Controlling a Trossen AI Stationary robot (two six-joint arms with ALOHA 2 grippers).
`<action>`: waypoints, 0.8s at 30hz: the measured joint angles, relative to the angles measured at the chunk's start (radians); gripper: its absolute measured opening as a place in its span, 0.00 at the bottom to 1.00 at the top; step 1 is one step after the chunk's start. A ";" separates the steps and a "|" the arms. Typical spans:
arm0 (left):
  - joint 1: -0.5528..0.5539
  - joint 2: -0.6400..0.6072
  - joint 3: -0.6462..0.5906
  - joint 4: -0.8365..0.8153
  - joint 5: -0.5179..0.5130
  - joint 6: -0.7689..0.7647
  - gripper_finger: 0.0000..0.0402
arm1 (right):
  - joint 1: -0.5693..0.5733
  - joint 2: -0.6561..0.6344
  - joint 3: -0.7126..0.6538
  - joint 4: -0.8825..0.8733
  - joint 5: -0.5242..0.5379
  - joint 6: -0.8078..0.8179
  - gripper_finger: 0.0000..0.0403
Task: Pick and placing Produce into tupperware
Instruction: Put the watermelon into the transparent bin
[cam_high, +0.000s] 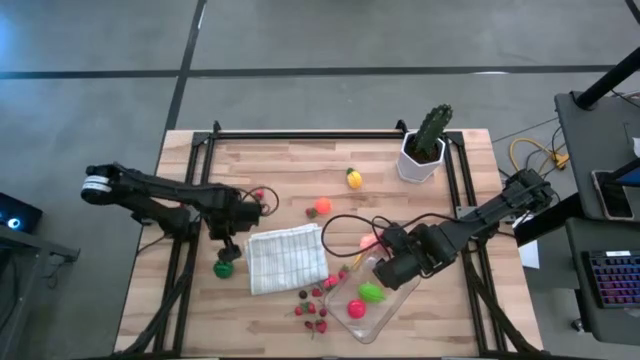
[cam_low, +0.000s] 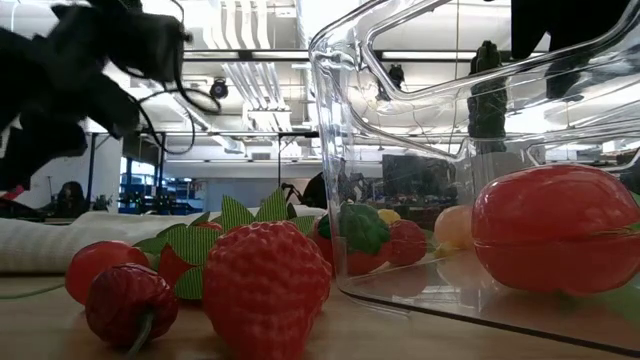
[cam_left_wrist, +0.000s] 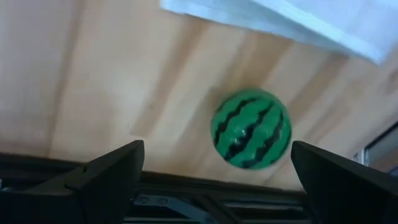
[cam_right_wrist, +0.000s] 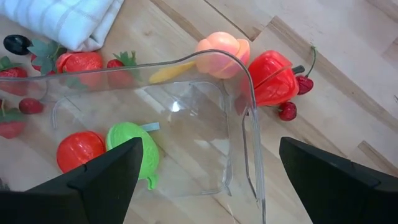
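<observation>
The clear tupperware (cam_high: 378, 318) (cam_right_wrist: 249, 93) sits at the table's near right. It holds a red round fruit (cam_right_wrist: 81, 149) and a green piece (cam_right_wrist: 134, 152). My right gripper (cam_high: 392, 272) (cam_right_wrist: 208, 186) hovers open above the tupperware's far end, one finger to each side of its end wall. My left gripper (cam_high: 228, 248) (cam_left_wrist: 217, 180) is open above a green striped watermelon ball (cam_high: 224, 267) (cam_left_wrist: 251, 129), which rests on the wood left of the cloth. More produce lies loose: strawberries and berries (cam_high: 311, 308) (cam_low: 265, 285), a peach (cam_right_wrist: 221, 56), a red pepper (cam_right_wrist: 270, 78).
A folded white checked cloth (cam_high: 287, 258) lies between the two grippers. A cactus in a white pot (cam_high: 425, 148) stands at the far right. A yellow fruit (cam_high: 354, 178), an orange one (cam_high: 322, 206) and a strawberry lie on the far half. Black rails (cam_high: 330, 134) frame the table.
</observation>
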 joint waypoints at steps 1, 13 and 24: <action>-0.032 0.000 0.008 0.003 0.002 -0.013 0.97 | 0.000 0.000 0.000 0.000 0.000 0.000 0.92; -0.309 0.026 0.032 0.165 -0.023 -0.231 0.97 | 0.000 0.000 0.000 0.000 -0.009 -0.043 0.92; -0.592 0.199 0.138 0.191 -0.119 -0.275 0.97 | 0.006 0.000 0.000 -0.002 -0.034 -0.100 0.92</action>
